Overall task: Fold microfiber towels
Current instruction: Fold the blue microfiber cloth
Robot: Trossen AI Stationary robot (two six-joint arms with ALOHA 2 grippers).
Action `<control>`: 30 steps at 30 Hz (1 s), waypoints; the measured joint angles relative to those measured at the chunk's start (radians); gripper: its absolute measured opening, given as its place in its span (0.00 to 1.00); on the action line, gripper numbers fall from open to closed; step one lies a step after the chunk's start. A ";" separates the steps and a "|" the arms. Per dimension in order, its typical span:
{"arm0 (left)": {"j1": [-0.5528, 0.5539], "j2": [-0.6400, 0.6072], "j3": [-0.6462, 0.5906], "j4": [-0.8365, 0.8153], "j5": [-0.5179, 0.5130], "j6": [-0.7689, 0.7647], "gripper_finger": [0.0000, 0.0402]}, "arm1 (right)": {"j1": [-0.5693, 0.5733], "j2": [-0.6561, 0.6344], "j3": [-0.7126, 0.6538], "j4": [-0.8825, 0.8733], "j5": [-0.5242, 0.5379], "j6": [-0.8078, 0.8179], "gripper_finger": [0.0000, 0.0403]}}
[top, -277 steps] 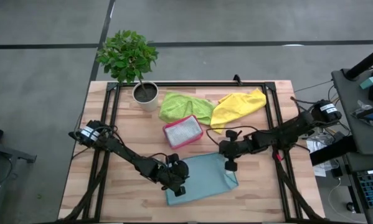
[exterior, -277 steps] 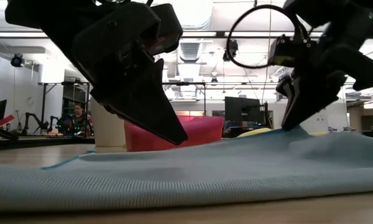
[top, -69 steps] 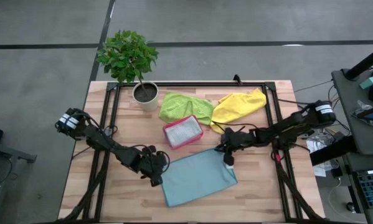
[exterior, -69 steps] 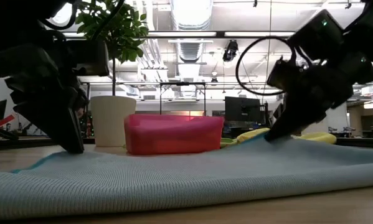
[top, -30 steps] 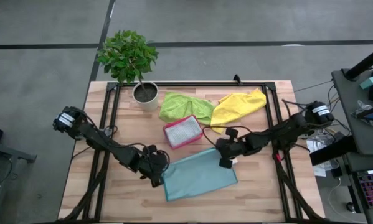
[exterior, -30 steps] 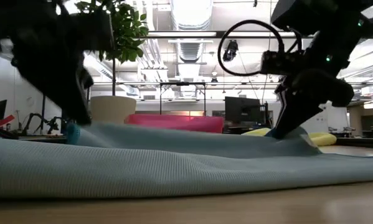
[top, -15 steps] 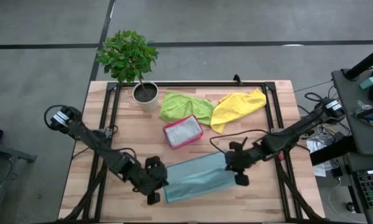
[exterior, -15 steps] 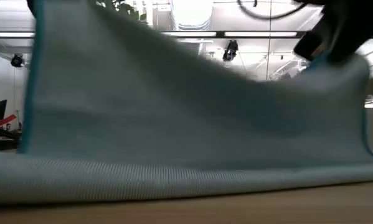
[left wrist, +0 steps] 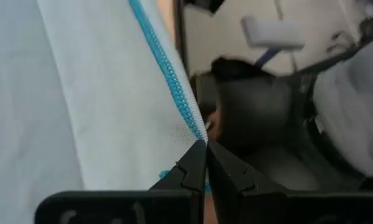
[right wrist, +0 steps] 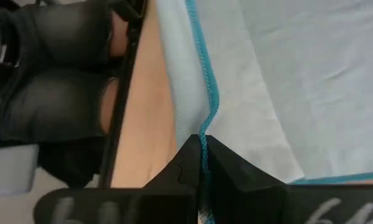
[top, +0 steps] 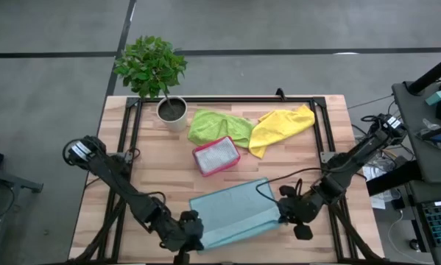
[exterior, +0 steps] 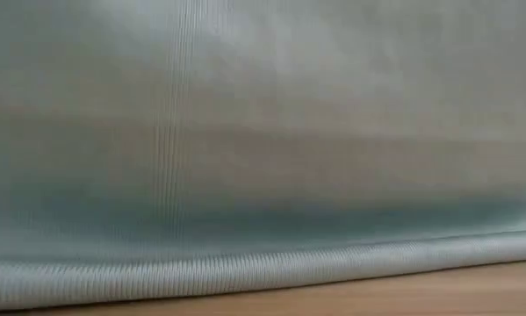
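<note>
Legible text, labels, brands, numbers, signs: none recorded. No readable marking is found in any of the four views, whether on the cloths, the arms or the table.

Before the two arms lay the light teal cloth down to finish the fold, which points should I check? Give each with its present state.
1. Left gripper shut on the stitched edge of the light teal-blue microfiber towel: ok.
2. Right gripper shut on the same towel's edge: ok.
3. Both grippers at the near edge of the wooden table: ok.
4. Small pink rectangular tray apart from the towel: ok.
5. Lime green cloth and yellow cloth out of the way at the far side: ok.
6. Edges aligned: cannot tell.
</note>
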 joint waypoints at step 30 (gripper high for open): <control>0.138 0.023 -0.105 -0.492 -0.258 0.006 0.00 | -0.318 0.216 -0.013 -0.061 0.311 -0.270 0.02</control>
